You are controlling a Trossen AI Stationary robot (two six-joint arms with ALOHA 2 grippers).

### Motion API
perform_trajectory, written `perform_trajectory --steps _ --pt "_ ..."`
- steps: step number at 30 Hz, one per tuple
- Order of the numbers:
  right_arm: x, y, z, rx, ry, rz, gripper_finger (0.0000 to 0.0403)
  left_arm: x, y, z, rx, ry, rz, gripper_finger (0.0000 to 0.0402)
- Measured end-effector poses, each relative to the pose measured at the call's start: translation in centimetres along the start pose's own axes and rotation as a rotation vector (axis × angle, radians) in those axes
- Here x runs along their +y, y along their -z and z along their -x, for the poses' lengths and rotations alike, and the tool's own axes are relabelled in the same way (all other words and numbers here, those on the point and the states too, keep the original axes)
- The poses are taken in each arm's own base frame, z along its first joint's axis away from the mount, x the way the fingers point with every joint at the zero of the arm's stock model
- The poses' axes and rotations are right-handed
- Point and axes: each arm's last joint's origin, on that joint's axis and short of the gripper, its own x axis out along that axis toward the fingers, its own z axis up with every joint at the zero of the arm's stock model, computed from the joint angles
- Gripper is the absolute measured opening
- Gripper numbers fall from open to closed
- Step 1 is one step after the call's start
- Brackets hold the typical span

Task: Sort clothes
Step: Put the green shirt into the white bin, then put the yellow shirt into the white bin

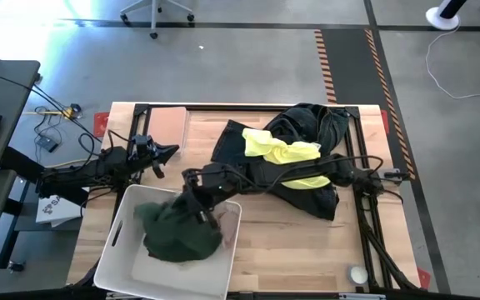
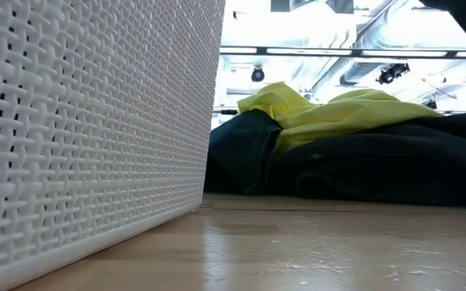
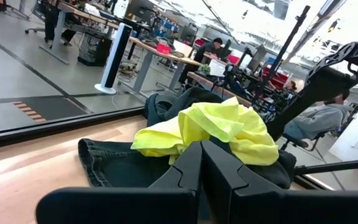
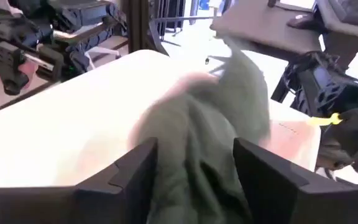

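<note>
A dark green garment [image 1: 177,235] lies bunched in the white basket [image 1: 119,258] at the table's near left. My right gripper [image 1: 198,204] reaches over the basket's far rim. In the right wrist view its fingers stand apart with the green garment [image 4: 197,143] between them, blurred. A bright yellow garment [image 1: 280,150] lies on top of dark jeans and black clothes [image 1: 315,125] at the far right, and this pile rests on the table. My left gripper [image 1: 170,152] is shut and held level at the far left, pointing at the pile [image 3: 222,127]. My right gripper has the green garment's upper part [image 4: 194,180] in the gap between its open fingers [image 4: 138,171], above the basket. I cannot tell whether the fingers touch the cloth. The garment's bulk rests in the basket.
A tan flat board [image 1: 167,125] lies at the far left behind my left gripper. A small white object [image 1: 357,273] sits at the near right corner. The basket's woven wall [image 2: 87,121] fills the low view's left. Bare wood lies between the basket and the pile.
</note>
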Motion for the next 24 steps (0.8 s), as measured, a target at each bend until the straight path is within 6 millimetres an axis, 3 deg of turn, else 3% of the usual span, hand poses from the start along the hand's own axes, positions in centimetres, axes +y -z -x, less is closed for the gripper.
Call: perform_trajectory --steps 8,13,18,24 --pt "1.3 -2.6 4.5 0.096 -0.01 0.046 0.0215 0.0 0.0 0.0 -0.002 0.0 0.001 0.0005" --pt "4.3 -3.6 7.9 0.277 0.01 0.053 0.0215 0.0 0.0 0.0 -0.001 0.001 0.002 0.0005" --pt "7.7 -2.7 10.7 0.572 0.065 0.003 0.0215 0.0 0.0 0.0 0.002 0.004 0.0 0.0005" --pt "9.8 -1.2 12.9 0.841 0.366 -0.07 0.0215 0.0 0.0 0.0 0.003 0.005 0.0 0.0005"
